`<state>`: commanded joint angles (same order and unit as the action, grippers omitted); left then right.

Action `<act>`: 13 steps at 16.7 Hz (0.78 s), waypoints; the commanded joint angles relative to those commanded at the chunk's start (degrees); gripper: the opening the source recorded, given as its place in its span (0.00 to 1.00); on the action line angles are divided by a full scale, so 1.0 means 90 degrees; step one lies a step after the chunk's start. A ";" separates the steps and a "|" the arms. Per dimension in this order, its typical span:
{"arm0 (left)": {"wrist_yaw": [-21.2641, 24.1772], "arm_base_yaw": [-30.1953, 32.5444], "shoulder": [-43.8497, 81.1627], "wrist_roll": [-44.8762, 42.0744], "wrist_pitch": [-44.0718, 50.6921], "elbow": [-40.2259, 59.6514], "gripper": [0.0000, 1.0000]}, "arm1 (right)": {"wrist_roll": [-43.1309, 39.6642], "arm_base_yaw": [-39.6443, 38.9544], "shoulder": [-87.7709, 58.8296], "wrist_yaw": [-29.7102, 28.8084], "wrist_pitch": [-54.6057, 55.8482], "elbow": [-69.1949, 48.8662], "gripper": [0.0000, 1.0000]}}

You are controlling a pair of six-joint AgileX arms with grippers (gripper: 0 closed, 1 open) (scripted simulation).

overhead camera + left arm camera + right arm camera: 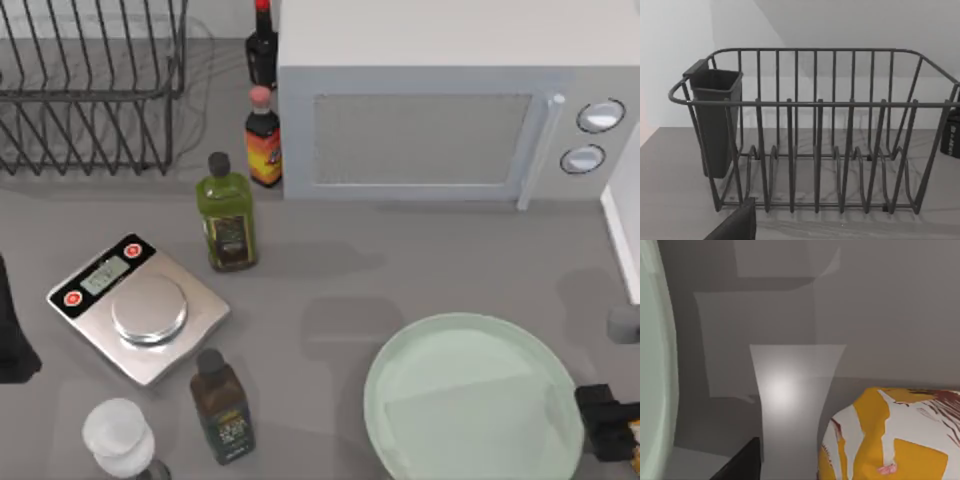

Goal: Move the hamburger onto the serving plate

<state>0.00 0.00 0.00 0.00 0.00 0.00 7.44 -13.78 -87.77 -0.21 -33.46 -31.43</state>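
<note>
Orange-yellow hamburger (890, 440) is seen at the right wrist view's lower right, beside the mint serving plate (470, 400). Probably soft and light, best pinched gently across the bun's sides. Right gripper (610, 420): can't be told if spread or closed.

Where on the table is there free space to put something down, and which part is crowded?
The widest bare patch lies between the green oil bottle, the microwave and the serving plate. The plate's inside is bare too. A narrower strip runs in front of the dish rack. The lower left is crowded: kitchen scale, dark bottle, glass.
</note>
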 joint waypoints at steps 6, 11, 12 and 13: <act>0.0000 0.0000 0.0000 0.0000 0.0000 0.0000 1.00 | 0.0001 -0.0001 -0.0022 0.0000 0.0032 0.0018 0.85; 0.0000 0.0000 0.0000 0.0000 0.0000 0.0000 1.00 | 0.0001 -0.0001 -0.0022 0.0000 0.0032 0.0018 0.47; 0.0000 0.0000 0.0000 0.0000 0.0000 0.0000 1.00 | 0.0001 -0.0001 -0.0022 0.0000 0.0032 0.0018 0.40; 0.0000 0.0000 0.0000 0.0000 0.0000 0.0000 1.00 | 0.0001 -0.0001 -0.0022 0.0000 0.0032 0.0018 0.32</act>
<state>0.00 0.00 0.00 0.00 0.00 0.00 7.44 -13.79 -87.97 -0.21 -33.16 -31.27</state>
